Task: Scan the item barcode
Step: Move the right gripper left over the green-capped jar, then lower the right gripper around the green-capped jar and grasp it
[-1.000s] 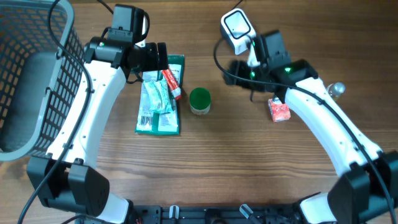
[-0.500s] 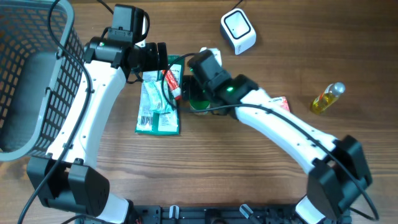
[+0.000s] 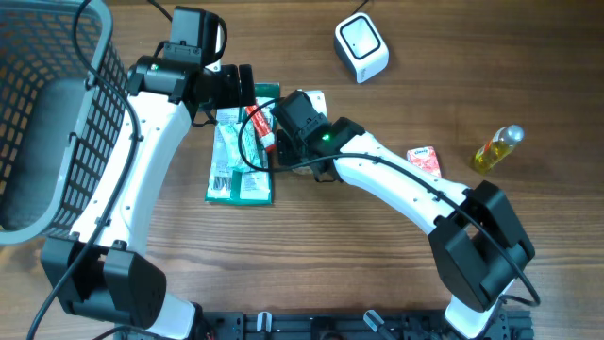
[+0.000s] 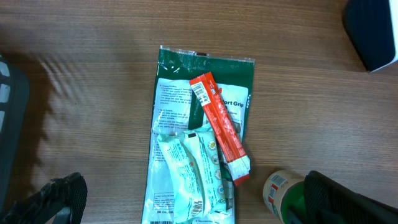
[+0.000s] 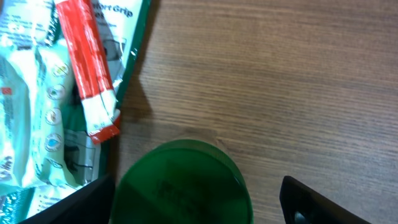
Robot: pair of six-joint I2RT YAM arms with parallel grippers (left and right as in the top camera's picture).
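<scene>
The left arm arches up from the near edge and bends inward; the left hand (image 3: 242,90) faces down, fingers (image 4: 59,198) spread fully. The right arm stretches far leftward, the right hand (image 3: 294,156) lowered, fingers (image 5: 81,202) wide apart.

**Wooden bench, eight things on it**

Brown wood-grain bench (image 3: 377,255). At the left edge, a dark grey plastic basket (image 3: 104,85). Near the middle, a green packet (image 3: 241,184) flat on the wood, with a green-lidded jar (image 5: 183,180) upright just beside it. Toward the back, a white scanner (image 3: 361,47). At right, a small red box (image 3: 425,161) and, apart from it, a yellow bottle (image 3: 497,148) standing upright.
</scene>
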